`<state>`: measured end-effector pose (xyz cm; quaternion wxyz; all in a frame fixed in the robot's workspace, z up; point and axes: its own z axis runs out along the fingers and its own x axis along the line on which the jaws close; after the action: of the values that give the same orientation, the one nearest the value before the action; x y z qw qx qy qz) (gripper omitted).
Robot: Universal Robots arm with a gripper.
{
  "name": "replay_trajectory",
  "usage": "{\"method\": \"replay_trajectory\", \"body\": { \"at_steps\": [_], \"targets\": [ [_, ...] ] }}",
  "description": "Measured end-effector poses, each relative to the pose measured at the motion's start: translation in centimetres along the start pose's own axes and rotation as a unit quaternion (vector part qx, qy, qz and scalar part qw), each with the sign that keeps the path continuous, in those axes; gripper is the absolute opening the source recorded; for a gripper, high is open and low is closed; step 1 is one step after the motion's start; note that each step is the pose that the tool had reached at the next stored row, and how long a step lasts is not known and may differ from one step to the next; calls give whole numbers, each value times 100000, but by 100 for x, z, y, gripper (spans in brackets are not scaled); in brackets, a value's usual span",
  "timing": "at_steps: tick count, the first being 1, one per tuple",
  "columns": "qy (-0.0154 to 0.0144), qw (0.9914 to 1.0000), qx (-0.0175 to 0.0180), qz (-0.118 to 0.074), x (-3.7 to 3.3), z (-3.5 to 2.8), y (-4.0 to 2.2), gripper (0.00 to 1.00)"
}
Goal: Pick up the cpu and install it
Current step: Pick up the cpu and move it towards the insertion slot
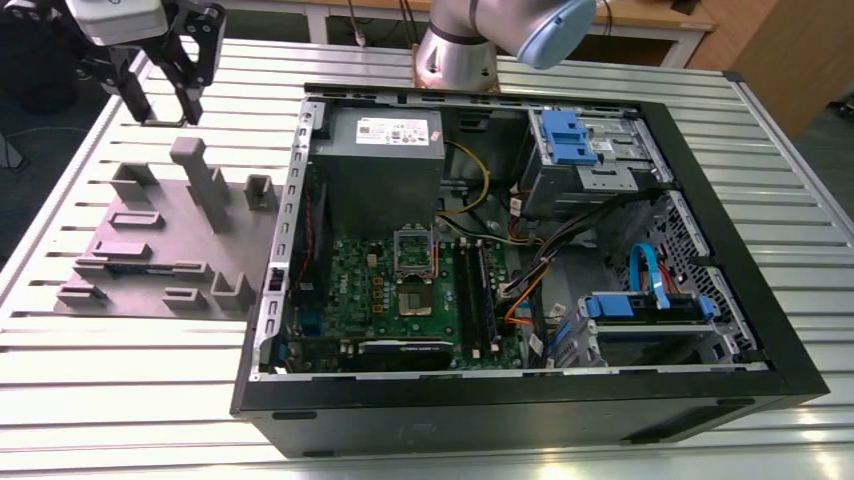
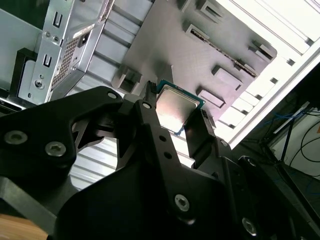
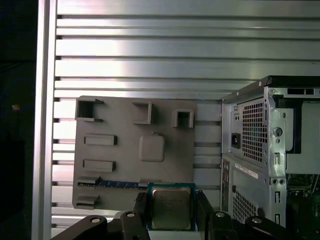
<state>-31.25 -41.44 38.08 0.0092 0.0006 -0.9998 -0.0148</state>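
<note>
Gripper (image 1: 163, 98) jaws are pressed against two sides of the cpu (image 3: 171, 207), so the small chip is pinched and held up in the air. In the exterior view the black gripper is seen high at the exterior view's left, past the far end of the grey fixture (image 1: 174, 235) and well apart from the computer case (image 1: 534, 415). A big table (image 1: 134, 400) made of long shiny metal slats is spread under everything, and brown wooden furniture (image 1: 787, 50) is seen behind it. The black case is laid on its side with its cover off. A green motherboard (image 1: 400, 295) is seen flat inside it, with a square metal-framed socket (image 1: 415, 300) near the middle. The fixture is a flat grey plastic plate with blocks and pockets standing on it. In both wrist views the cpu is seen above the near edge of this plate; its top is smooth, silvery and square, with a thin greenish rim.
</note>
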Motion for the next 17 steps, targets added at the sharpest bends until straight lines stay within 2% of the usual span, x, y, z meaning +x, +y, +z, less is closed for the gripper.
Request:
{"method": "replay_trajectory", "body": {
  "at_steps": [8, 17],
  "targets": [
    [-15, 100000, -12, 244, -27, -1, -53, 47],
    [-15, 100000, -8, 251, -159, -4, -55, 47]
  ]
}}
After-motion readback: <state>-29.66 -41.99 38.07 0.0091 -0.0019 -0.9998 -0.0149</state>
